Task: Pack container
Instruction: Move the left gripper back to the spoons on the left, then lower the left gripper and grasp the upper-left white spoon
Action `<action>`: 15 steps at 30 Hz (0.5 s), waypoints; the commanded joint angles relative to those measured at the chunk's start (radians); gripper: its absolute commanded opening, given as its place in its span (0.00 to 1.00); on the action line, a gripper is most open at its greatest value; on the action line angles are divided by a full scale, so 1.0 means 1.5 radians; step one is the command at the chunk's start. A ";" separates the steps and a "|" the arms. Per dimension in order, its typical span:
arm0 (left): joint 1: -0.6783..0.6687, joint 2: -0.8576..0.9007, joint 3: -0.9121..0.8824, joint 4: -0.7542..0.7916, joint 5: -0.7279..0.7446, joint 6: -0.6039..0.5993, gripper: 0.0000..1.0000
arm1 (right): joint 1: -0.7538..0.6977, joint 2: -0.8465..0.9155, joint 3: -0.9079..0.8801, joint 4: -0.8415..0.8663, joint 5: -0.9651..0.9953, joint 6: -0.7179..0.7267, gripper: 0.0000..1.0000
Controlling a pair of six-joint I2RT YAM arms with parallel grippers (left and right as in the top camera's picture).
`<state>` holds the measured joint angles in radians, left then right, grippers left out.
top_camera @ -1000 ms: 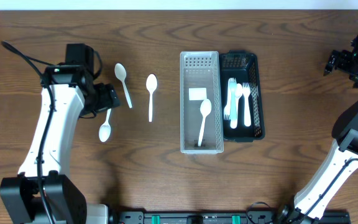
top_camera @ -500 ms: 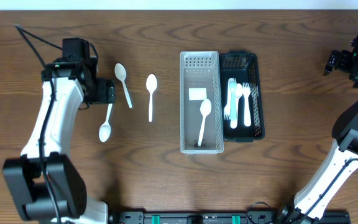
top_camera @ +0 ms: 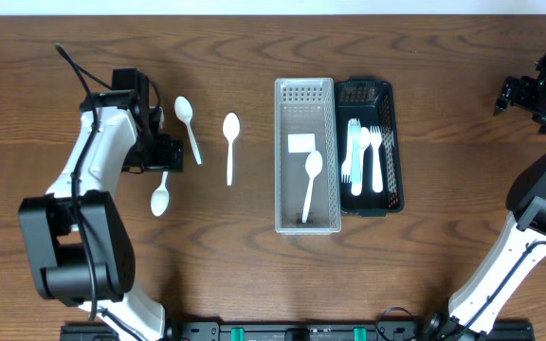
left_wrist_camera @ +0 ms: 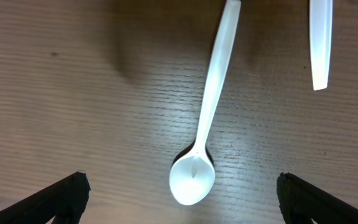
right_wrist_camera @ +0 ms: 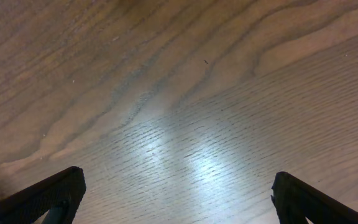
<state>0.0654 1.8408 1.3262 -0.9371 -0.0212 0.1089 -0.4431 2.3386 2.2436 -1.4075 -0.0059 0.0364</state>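
Three spoons [top_camera: 230, 147] to pack — my L claw [left_wrist_camera: 182, 198] is spread wide over the nearest spoon [left_wrist_camera: 207, 121]. Next I gotta drop, pinch its handle, then haul it to the clear tray [top_camera: 305, 87]. R claw [right_wrist_camera: 176, 198] is spread too — idle.

Bare wood lies on both sides of the nearest spoon [left_wrist_camera: 205, 124], so the wide-spread jaws of the left gripper [left_wrist_camera: 185, 196] have room to straddle it, though a second spoon's [left_wrist_camera: 320, 46] handle end lies close on one side. A third spoon [top_camera: 230, 147] lies apart, with open table [top_camera: 254, 275] between it and the clear tray [top_camera: 278, 152], whose far wall seems to touch the black basket [top_camera: 398, 142], leaving no gap to pass. The right gripper [right_wrist_camera: 176, 200], jaws wide, hangs over bare wood, well apart from both containers.
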 commanded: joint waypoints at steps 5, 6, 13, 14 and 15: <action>0.000 0.052 -0.001 0.000 0.025 0.002 0.98 | -0.001 -0.006 0.000 0.001 0.001 -0.003 0.99; 0.000 0.055 -0.001 0.000 0.025 0.002 0.98 | -0.001 -0.006 0.000 0.001 0.001 -0.003 0.99; 0.001 0.072 -0.002 0.010 0.028 0.002 0.98 | -0.001 -0.006 0.000 0.001 0.001 -0.003 0.99; 0.001 0.073 -0.002 0.012 0.028 0.002 0.98 | -0.001 -0.006 0.000 0.001 0.001 -0.003 0.99; 0.001 0.074 -0.002 0.013 0.031 0.002 0.98 | -0.001 -0.006 0.000 0.001 0.001 -0.003 0.99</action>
<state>0.0654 1.9324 1.3262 -0.9176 0.0101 0.1089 -0.4431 2.3386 2.2436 -1.4078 -0.0059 0.0364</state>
